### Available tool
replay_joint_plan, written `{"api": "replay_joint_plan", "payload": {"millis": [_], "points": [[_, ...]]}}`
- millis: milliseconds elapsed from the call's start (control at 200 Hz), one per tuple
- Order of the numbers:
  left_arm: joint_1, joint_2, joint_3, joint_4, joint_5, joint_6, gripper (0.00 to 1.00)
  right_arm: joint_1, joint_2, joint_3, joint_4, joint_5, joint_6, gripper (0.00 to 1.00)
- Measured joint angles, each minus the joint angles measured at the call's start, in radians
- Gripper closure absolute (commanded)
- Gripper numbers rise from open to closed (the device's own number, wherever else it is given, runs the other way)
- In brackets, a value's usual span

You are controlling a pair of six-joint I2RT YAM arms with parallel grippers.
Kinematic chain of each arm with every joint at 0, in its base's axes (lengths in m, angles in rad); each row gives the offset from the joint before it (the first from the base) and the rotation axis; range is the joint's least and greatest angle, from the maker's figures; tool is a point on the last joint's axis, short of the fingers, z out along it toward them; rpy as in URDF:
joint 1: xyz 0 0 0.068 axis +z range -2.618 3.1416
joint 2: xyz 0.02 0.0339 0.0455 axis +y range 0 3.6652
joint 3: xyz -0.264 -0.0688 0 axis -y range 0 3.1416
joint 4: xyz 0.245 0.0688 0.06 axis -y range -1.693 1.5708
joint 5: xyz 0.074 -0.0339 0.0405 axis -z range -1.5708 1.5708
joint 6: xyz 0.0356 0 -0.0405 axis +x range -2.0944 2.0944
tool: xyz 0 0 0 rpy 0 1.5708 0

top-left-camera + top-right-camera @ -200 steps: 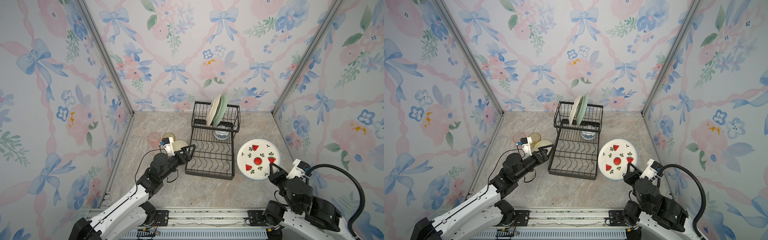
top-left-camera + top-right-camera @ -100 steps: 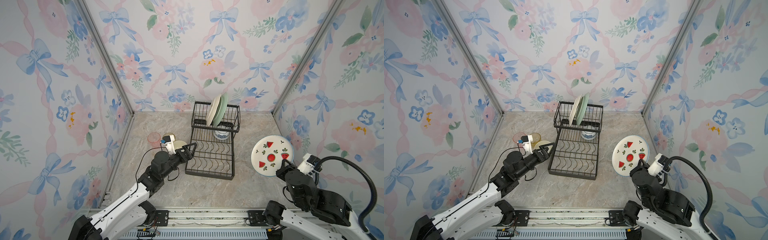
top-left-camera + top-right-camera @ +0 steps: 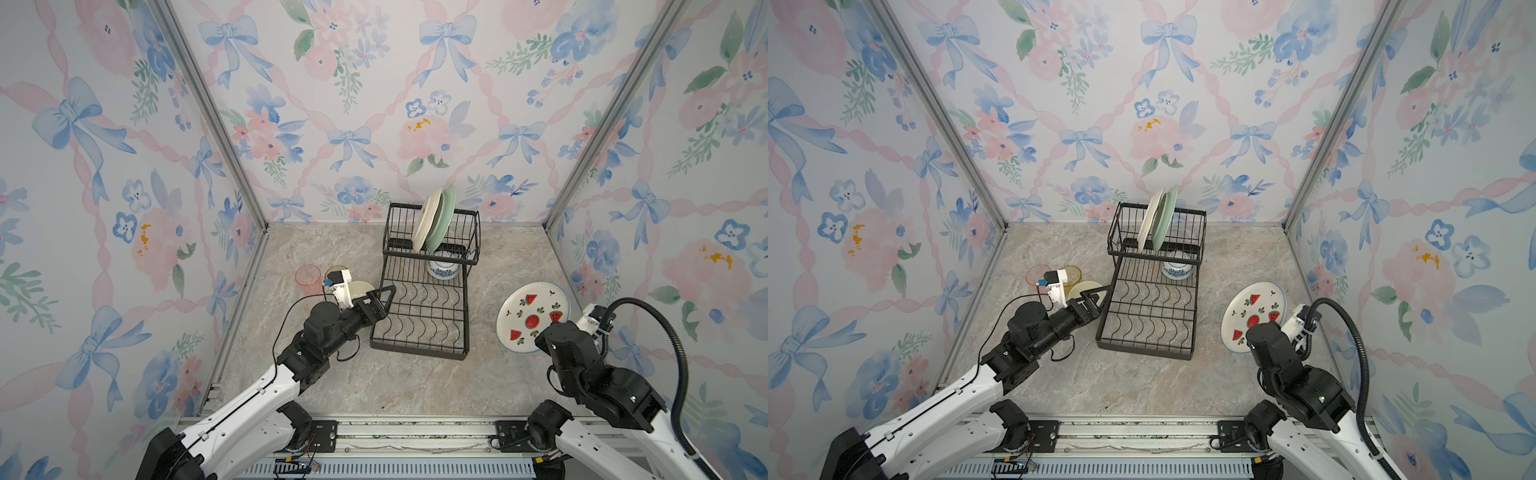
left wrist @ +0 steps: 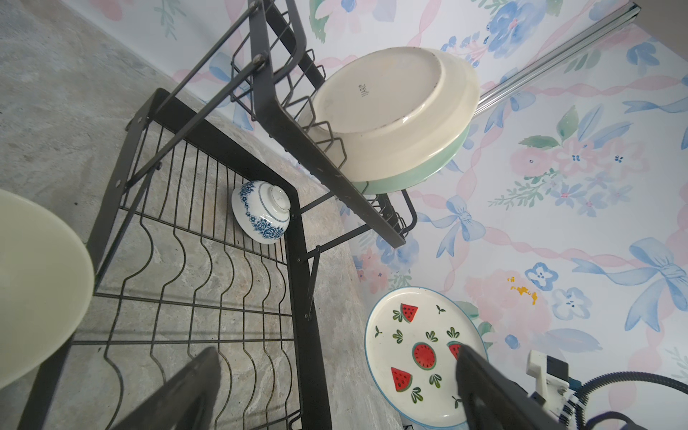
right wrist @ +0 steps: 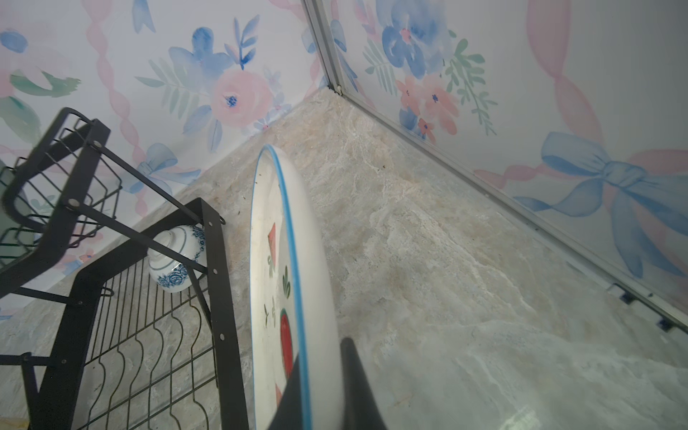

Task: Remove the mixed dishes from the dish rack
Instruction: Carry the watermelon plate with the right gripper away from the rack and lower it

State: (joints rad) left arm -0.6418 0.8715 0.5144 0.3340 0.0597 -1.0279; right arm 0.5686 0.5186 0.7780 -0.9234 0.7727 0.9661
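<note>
Item: white watermelon-print plate [image 3: 531,318]; loc. out of the dish rack [image 3: 417,351], over bare table to the rack's right, near the right wall; attitude tilted, close to on-edge in the right wrist view; contact w/ table cannot be told. Right gripper [image 5: 320,387]: narrow, pinching the plate's near rim, one finger each face. Left gripper [image 3: 384,299]: wide, holding nothing, just beside the rack's left rail, facing the lower tray. In the rack: cream plate [image 3: 426,222] and pale green plate [image 3: 444,220] upright in the raised basket; blue-and-white patterned bowl [image 3: 444,268] upside down at the tray's far right corner, under the basket. Already on the table, left: pink tumbler [image 3: 308,275], yellow tumbler [image 3: 1071,274], cream bowl [image 3: 360,287]. Step, est.: set-down of the watermelon plate. Next move prob. needs: wrist roll to lay the plate flat, slow lowering clear of the rack and wall, then release.
</note>
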Motion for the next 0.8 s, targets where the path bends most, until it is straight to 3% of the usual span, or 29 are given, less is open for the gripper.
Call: {"api": "replay_joint_plan", "payload": {"millis": [345,800], "points": [[0.0,0.0,0.0,0.0,-0.004,0.007,0.02,-0.433,0.079,-0.153,0.245,-0.397,-0.069,1.0],[0.0,0.0,0.0,0.0,-0.019,0.027,0.02,-0.648,0.246,-0.251,0.446,-0.568,-0.087,1.0]]}}
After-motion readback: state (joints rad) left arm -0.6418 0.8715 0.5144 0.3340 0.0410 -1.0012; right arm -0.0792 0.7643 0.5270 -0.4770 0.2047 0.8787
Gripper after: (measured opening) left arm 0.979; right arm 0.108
